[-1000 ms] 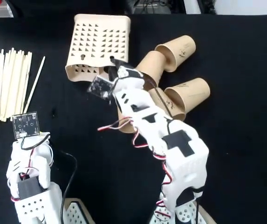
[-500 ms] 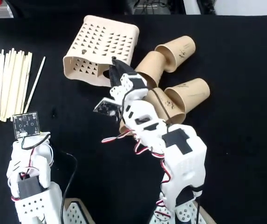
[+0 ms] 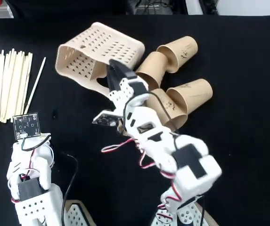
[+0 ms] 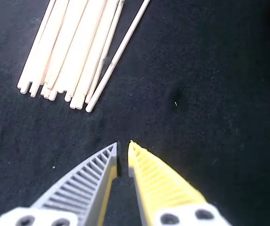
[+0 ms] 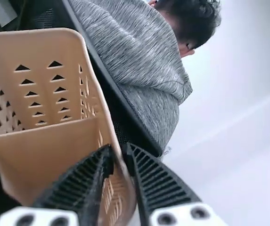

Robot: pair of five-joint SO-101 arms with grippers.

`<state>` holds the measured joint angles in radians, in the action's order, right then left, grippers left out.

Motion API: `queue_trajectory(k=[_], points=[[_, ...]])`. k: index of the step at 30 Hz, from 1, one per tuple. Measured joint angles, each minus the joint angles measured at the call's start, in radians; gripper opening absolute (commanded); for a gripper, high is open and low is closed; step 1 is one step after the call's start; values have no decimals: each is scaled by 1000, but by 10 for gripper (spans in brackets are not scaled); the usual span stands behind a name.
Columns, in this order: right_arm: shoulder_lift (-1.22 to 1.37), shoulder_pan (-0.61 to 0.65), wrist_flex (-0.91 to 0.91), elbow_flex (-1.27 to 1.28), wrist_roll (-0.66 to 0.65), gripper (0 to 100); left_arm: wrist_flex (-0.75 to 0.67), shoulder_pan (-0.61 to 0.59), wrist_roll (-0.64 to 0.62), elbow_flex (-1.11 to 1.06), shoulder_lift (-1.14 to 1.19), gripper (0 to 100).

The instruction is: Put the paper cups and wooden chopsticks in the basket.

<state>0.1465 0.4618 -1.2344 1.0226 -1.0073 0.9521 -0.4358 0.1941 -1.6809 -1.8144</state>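
Note:
The perforated beige basket (image 3: 94, 49) is tilted up off the black table at the back middle, its opening turned toward the left. My right gripper (image 3: 112, 74) is shut on the basket's wall (image 5: 45, 136), one finger inside and one outside (image 5: 120, 157). Several paper cups lie on their sides to the right of the basket: one (image 3: 179, 51) at the back, one (image 3: 152, 66) against the basket, two (image 3: 191, 94) beside the right arm. Wooden chopsticks (image 3: 10, 84) lie in a bundle at the far left (image 4: 78, 47). My left gripper (image 4: 123, 147) is shut, holds nothing and hangs just short of the chopstick ends.
One chopstick (image 3: 35, 84) lies a little apart on the bundle's right side. A black cable (image 3: 72, 172) runs over the table by the left arm's base. Bare black table (image 3: 248, 141) stretches to the right of the cups.
My right gripper has lifted and tipped the basket, swinging its opening up and to the left. The left arm, cups and chopsticks have stayed put.

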Motion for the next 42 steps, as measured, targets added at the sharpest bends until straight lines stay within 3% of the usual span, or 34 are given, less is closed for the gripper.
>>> queue_trajectory(k=[4, 12, 18, 26, 38, 42], points=[[-141, 15, 155, 0, 32, 11, 0, 0, 0, 0, 0, 55], [-427, 60, 623, -31, 281, 11, 0, 0, 0, 0, 0, 55], [-557, 106, 1097, -245, 506, 11, 0, 0, 0, 0, 0, 55], [-502, 115, 1639, -628, 726, 11, 0, 0, 0, 0, 0, 55], [-203, 138, 1910, -994, 821, 11, 0, 0, 0, 0, 0, 55], [-157, 141, 1919, -1056, 937, 11, 0, 0, 0, 0, 0, 55]])
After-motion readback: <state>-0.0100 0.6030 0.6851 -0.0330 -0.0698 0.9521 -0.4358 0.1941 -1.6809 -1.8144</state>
